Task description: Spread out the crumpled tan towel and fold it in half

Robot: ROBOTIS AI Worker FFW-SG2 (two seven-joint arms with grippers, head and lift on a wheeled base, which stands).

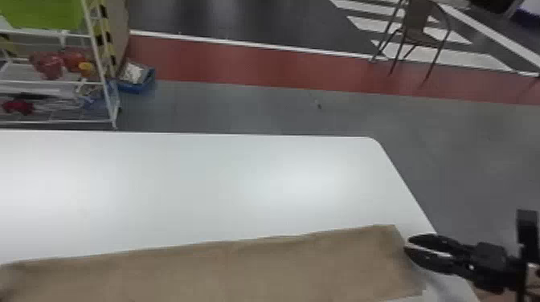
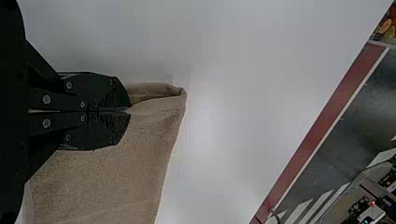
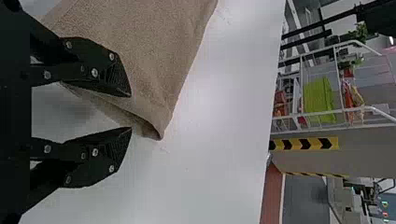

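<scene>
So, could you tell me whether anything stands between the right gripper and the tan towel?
Nothing visible does: the right gripper, its fingers open, is right by a corner of the tan towel on the white table.

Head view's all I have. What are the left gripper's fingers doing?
Observer: From the left wrist view, the left gripper has its fingers together at the towel's edge, near a corner. Looks like a pinch.

Operator: And the right gripper: are both fingers over cloth?

Observer: No. In the right wrist view, the right gripper is open, one finger in front of the towel, the other in front of bare table.

Operator: Is the towel flat at that corner?

Observer: No, the edge there is doubled, with a narrow gap between the layers.
</scene>
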